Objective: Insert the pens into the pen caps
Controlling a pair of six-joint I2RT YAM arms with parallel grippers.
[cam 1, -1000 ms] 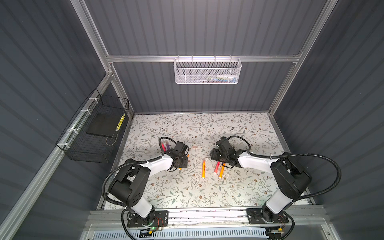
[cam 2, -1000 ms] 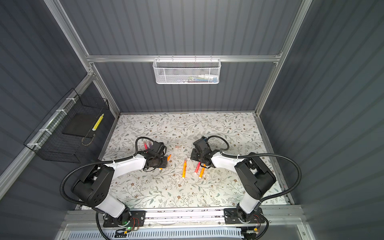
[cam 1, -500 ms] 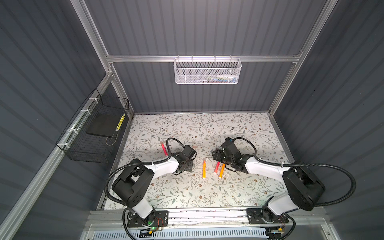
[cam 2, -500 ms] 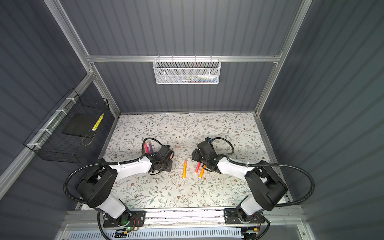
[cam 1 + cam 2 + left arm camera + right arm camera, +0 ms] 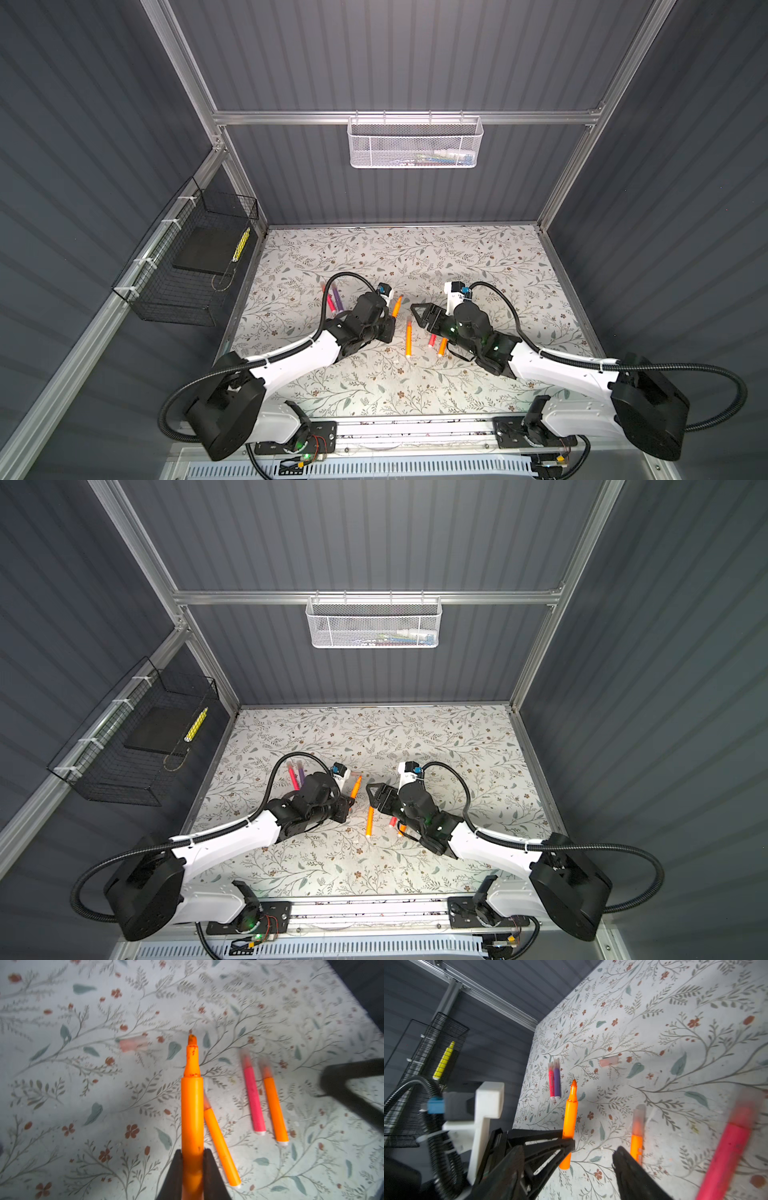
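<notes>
A second earlier the left gripper [image 5: 192, 1154] was seen low over the table [image 5: 374, 257] beside an orange pen. Now it is clamped shut on that orange pen [image 5: 192, 1109], which is raised off the surface. The pen is gripped near its rear end, so most of the barrel and the bare tip project ahead of the fingertips. The right gripper [image 5: 593, 1148], seen a second earlier above the pens at the middle, is now turned toward the left gripper. Its jaws are held apart with nothing between them. Both arms are stretched low and forward from their bases at the front edge. Their forearms are angled inward, so the two grippers are brought face to face across the middle. A loose pen cap [image 5: 133, 1044] is seen flat on the table ahead of the held pen's tip, a little to one side. A second orange pen [image 5: 409, 340] lies on the table between the two grippers, with a pale cap seen over its tip in the right wrist view. A pink pen [image 5: 432, 340] and a third orange pen [image 5: 442, 347] lie side by side, partly hidden under the right gripper in both top views. A far pink pen [image 5: 330, 301] and a purple pen [image 5: 338, 300] lie touching, on the side of the left gripper away from the right gripper.
</notes>
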